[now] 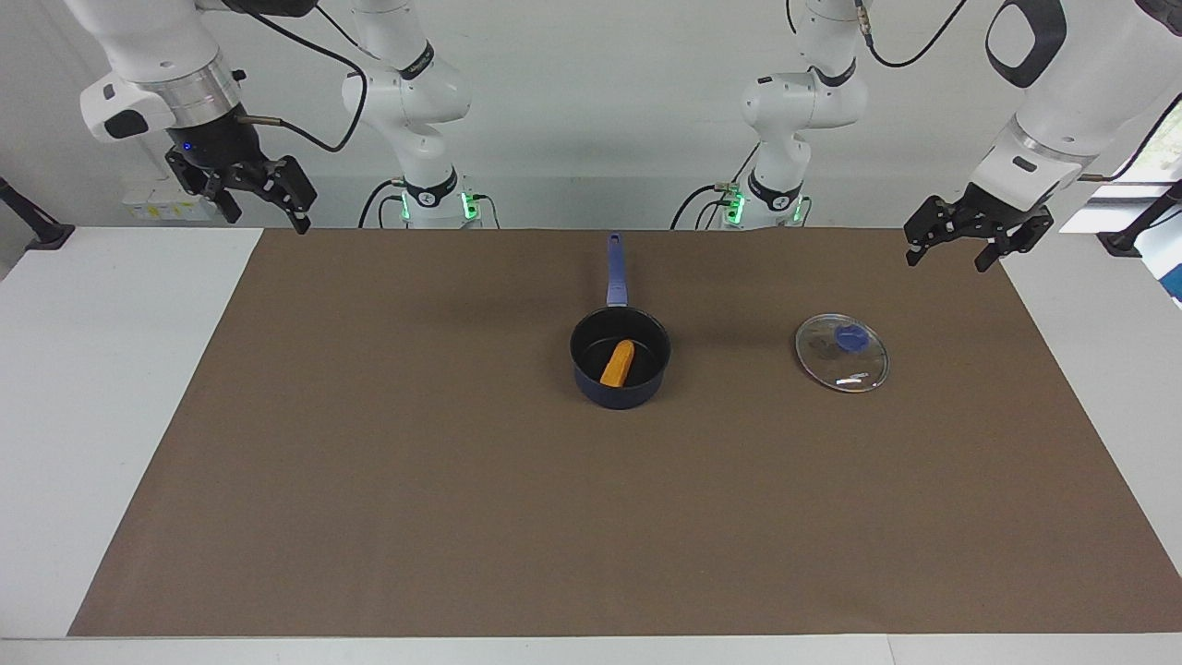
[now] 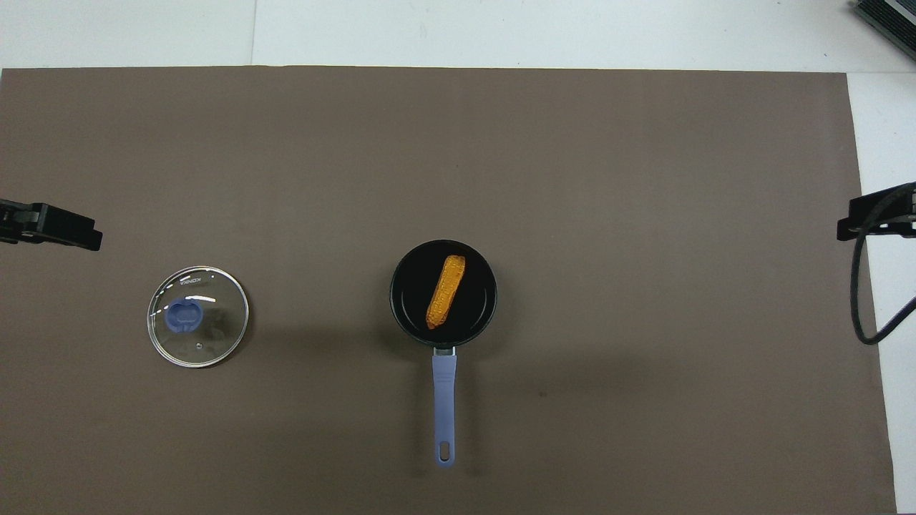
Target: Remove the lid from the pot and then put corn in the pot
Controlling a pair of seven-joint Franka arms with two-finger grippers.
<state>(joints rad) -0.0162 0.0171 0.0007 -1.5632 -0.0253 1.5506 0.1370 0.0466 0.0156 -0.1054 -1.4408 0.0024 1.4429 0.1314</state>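
1 corn [image 1: 618, 362] in 1 pot [image 1: 621, 386], 1 lid [image 1: 841, 353] off

The pot [image 2: 444, 294] is seen near the middle of the brown mat [image 2: 572, 179], its handle pointing toward the robots. The corn [image 2: 446, 291] is laid slantwise inside the pot. The lid [image 2: 197, 316] is set flat on the mat, knob up, well apart from the pot, toward the left arm's end of the table. The left gripper [image 2: 50, 225] is observed over the mat's edge near the lid; the right gripper [image 2: 879, 212] is observed over the mat's edge at the right arm's end.
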